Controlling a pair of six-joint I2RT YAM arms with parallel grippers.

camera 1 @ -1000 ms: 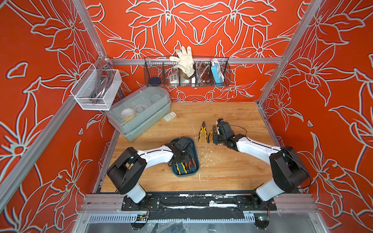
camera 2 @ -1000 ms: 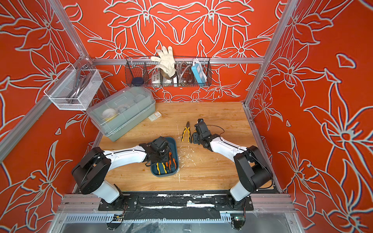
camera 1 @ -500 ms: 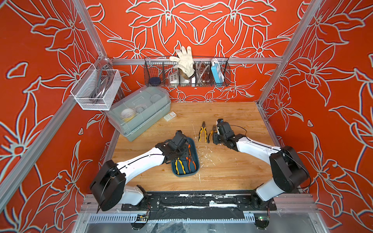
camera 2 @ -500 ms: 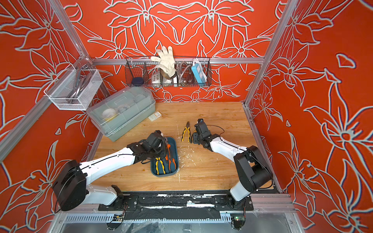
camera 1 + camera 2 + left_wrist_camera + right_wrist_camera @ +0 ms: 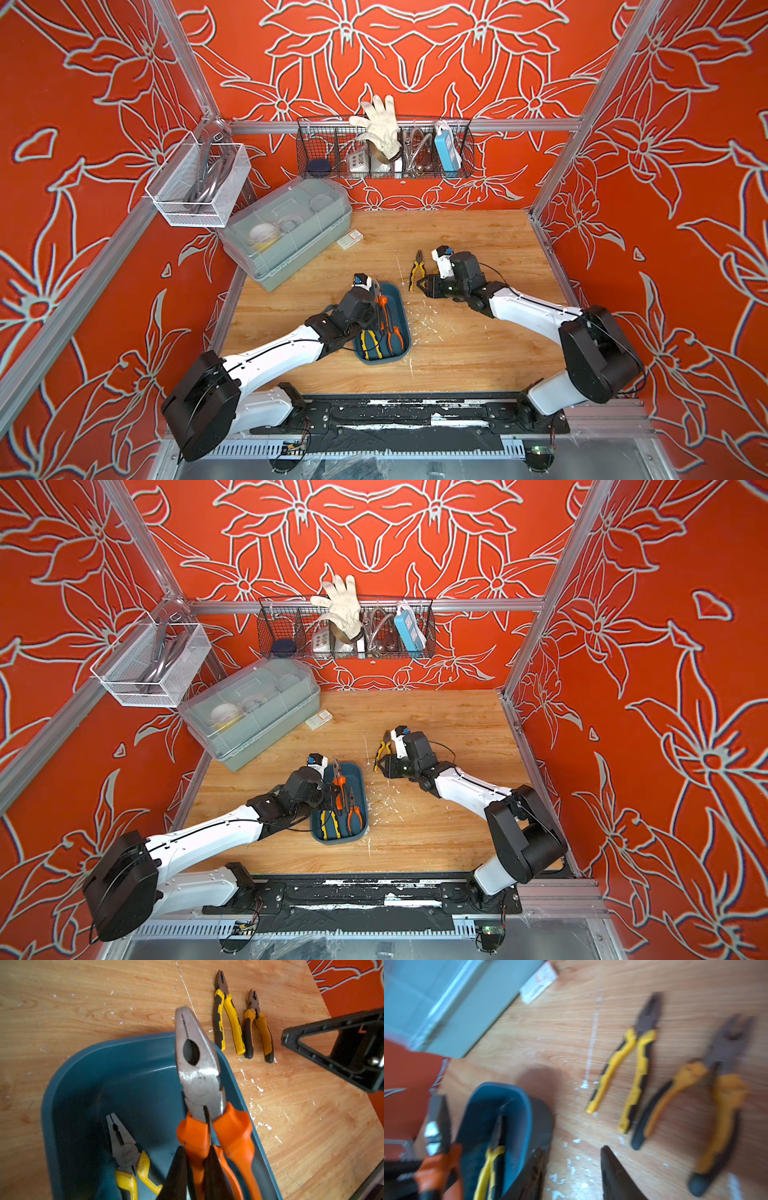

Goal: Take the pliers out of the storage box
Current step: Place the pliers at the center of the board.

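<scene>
About halfway, as judged: two out, one in grip, two left. At left pincer: clamped on orange-handled pliers, held above the storage box. Below this pincer, inside the box, not yet removed: yellow-handled pliers and second orange pair. Beside right pincer, out on the table: yellow-black pair and orange-black pair. Jaws there apart, holding nothing.

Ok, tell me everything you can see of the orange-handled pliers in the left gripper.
The orange-handled pliers have a grey, scuffed metal head with shut jaws, an oval opening, plus orange grips. The left gripper is shut on the grips, holding them raised and tilted, head above the rim of the teal storage box.
</scene>
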